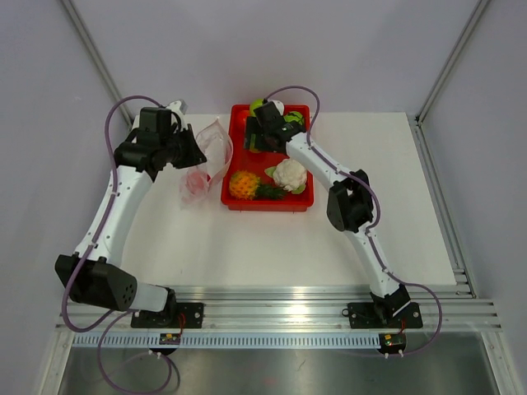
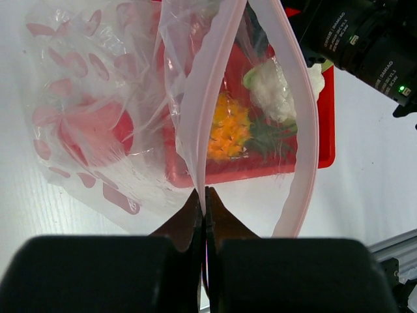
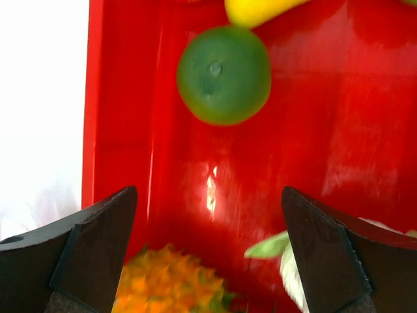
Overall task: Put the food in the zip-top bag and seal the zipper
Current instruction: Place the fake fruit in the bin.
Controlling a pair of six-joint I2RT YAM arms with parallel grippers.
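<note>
Zipper (image 2: 193, 130) pinched in left claw (image 2: 204, 195) beside tray (image 1: 263, 206); right claw (image 3: 208, 195) spread wide above tray's green fruit (image 3: 223, 75), needed centring before closing

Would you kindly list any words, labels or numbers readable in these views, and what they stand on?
No legible text.
White print on the right arm's black housing: too small and blurred to read.
On the zip-top bag: pink shapes only, no letters.

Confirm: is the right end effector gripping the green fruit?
No, the right end effector stands wide open over the red tray, the green fruit lying untouched ahead of it.
</note>
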